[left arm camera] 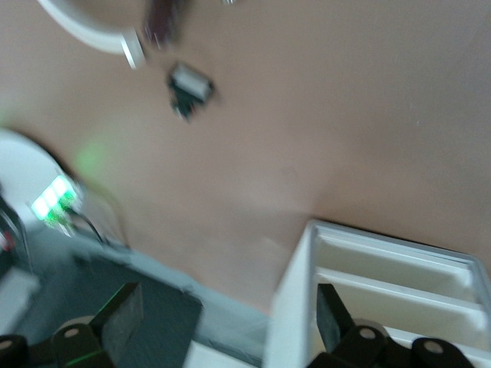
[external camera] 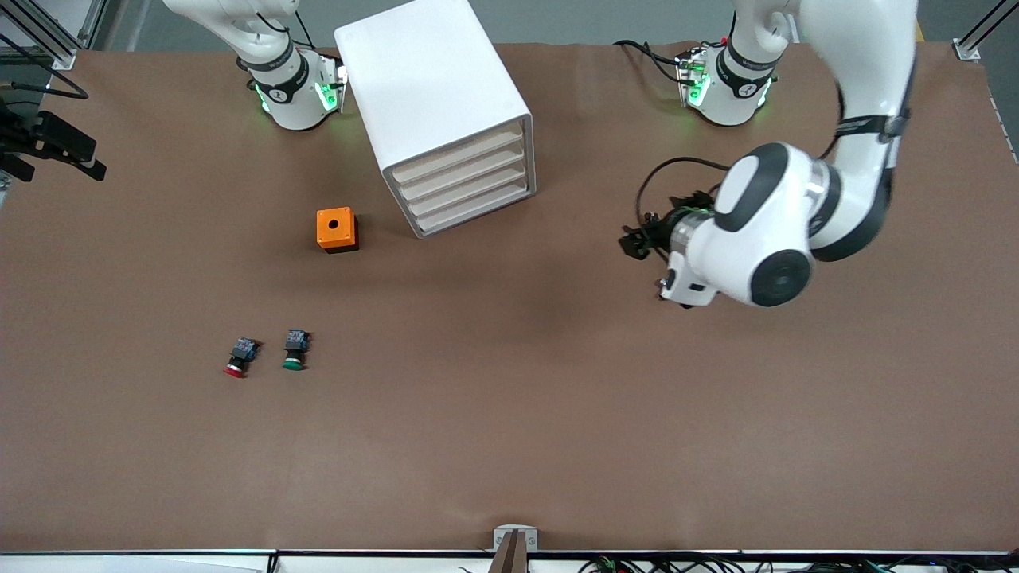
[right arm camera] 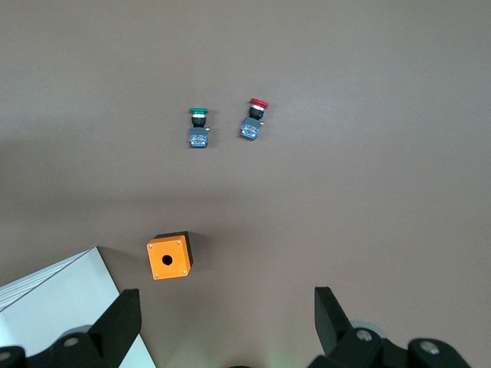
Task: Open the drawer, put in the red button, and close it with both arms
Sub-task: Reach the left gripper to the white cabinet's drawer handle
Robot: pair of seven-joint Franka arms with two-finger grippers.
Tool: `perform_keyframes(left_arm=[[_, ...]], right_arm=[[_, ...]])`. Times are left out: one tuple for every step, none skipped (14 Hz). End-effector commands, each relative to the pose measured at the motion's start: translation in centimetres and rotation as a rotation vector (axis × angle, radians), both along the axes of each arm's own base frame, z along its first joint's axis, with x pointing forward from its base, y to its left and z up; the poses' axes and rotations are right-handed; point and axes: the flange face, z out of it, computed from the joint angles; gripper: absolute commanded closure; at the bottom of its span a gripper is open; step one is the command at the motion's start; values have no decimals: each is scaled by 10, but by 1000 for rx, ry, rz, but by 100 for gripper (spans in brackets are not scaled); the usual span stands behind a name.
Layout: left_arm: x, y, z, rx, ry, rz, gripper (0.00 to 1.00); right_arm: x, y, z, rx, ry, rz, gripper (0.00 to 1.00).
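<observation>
The left gripper (left arm camera: 226, 326) is seen with its jaws apart and empty, hung over bare table toward the left arm's end, level with the drawer (external camera: 466, 185) fronts of the cabinet (external camera: 434, 103), which face it slantwise. All four drawers are shut, their long edges running across the cabinet front. The left arm is judged nearer for the pull.

The right gripper (right arm camera: 222, 326) waits high, jaws likewise apart. The red button (external camera: 240, 356) lies beside the green button (external camera: 294, 350), cap toward the camera, far nearer it than the orange box (external camera: 336, 229).

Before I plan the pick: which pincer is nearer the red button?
Right. The right pincer is up over the orange box, looking down on the red button; the left pincer is beside the cabinet.
</observation>
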Motion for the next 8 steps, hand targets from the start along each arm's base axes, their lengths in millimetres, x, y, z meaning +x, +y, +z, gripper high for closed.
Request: perform_keyframes(left_arm=[[0, -42, -28, 81, 157, 157, 0], [-4, -57, -45, 121, 235, 232, 0], [-11, -71, -66, 185, 316, 299, 0], [-16, -80, -85, 229, 392, 357, 0], [-25, -94, -98, 264, 453, 387, 0], [-32, -104, -108, 314, 491, 414, 0], [-41, -116, -116, 368, 526, 438, 0], [-45, -120, -130, 434, 572, 480, 0]], right_arm=[[-6, 5, 4, -7, -4, 16, 0], [-6, 4, 3, -7, -2, 14, 0], [-6, 3, 3, -7, -1, 13, 0], [-7, 2, 2, -8, 1, 13, 0], [-6, 1, 3, -8, -2, 8, 0], [-6, 1, 4, -8, -7, 10, 0], [-6, 1, 4, -8, -8, 10, 0], [-6, 1, 4, -8, -8, 10, 0]])
